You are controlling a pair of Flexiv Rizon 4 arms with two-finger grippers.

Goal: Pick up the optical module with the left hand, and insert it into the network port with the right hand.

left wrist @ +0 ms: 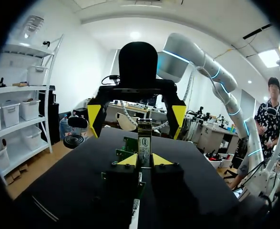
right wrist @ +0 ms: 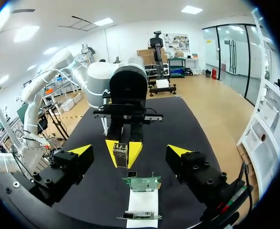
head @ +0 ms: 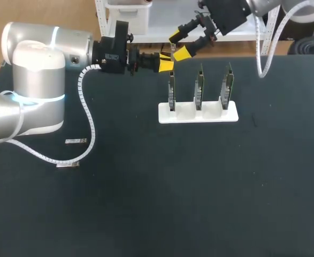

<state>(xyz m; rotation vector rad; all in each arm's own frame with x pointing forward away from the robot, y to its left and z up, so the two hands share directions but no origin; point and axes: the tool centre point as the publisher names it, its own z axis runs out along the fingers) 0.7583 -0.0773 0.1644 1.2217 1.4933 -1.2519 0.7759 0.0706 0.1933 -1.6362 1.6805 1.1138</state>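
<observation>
Head view: left gripper (head: 166, 66) and right gripper (head: 179, 45) meet upper middle, behind the network port boards (head: 198, 88). Left wrist view: left gripper pinches the optical module (left wrist: 144, 142). Right wrist view: right gripper spread around it; closing off-centre could twist or drop it.

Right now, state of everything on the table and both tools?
Left tool: shut on optical module.
Optical module: gripped, off the table, not inserted.
Right tool: open, fingers either side of the module, not touching it.
Circuit boards: three, upright in white holder.
White holder: flat on table.
Spare module: lying flat on table.
Second spare module: lying flat on table.
</observation>
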